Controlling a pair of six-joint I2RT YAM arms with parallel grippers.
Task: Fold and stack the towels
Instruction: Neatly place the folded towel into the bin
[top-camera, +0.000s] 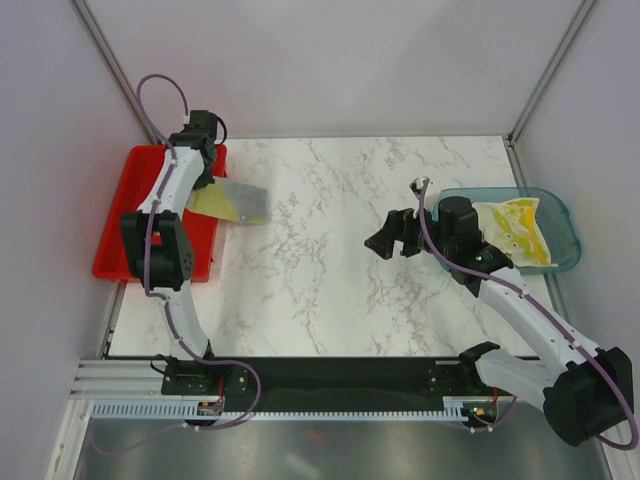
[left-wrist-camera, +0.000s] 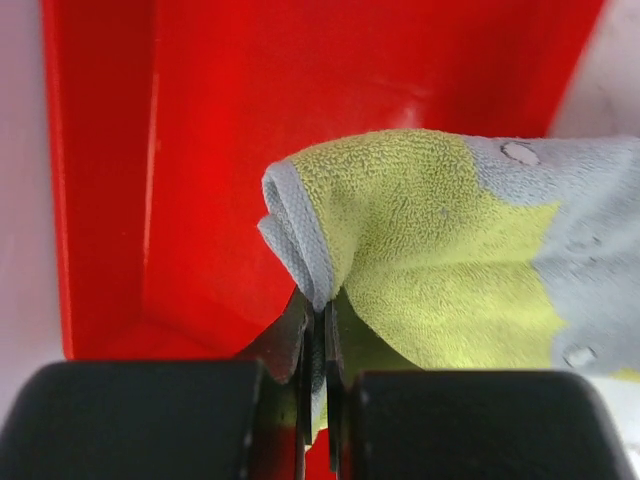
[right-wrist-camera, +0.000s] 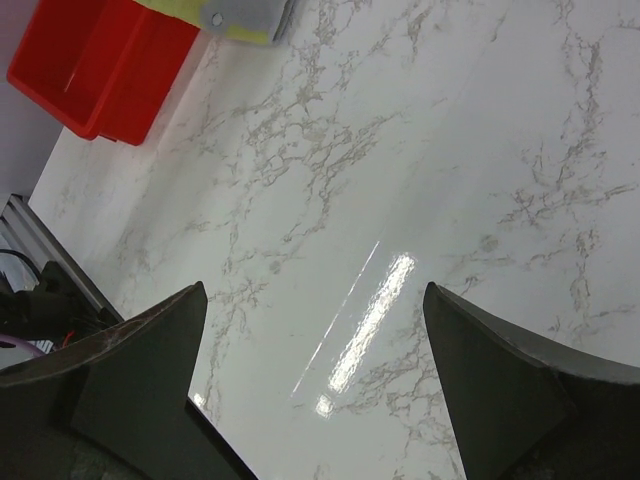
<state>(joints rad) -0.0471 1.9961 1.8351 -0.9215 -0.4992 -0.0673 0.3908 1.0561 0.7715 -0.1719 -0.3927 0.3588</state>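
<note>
A yellow-green and grey towel (top-camera: 238, 201) hangs from my left gripper (top-camera: 205, 172), which is shut on its folded grey edge. The cloth reaches from the right rim of the red tray (top-camera: 115, 240) out over the marble. In the left wrist view the towel (left-wrist-camera: 430, 240) is bunched between the closed jaws of my left gripper (left-wrist-camera: 325, 312), above the tray floor (left-wrist-camera: 200, 150). More towels (top-camera: 515, 232), yellow and cream, lie crumpled in the teal bin (top-camera: 566, 218). My right gripper (top-camera: 388, 241) hovers open over the table's middle right, and between its fingers only bare marble shows (right-wrist-camera: 312, 292).
The red tray (right-wrist-camera: 90, 70) stands at the table's left edge and the teal bin at the right edge. The held towel (right-wrist-camera: 240, 15) shows at the top of the right wrist view. Grey walls close in the back and sides. The arm bases sit along the near edge.
</note>
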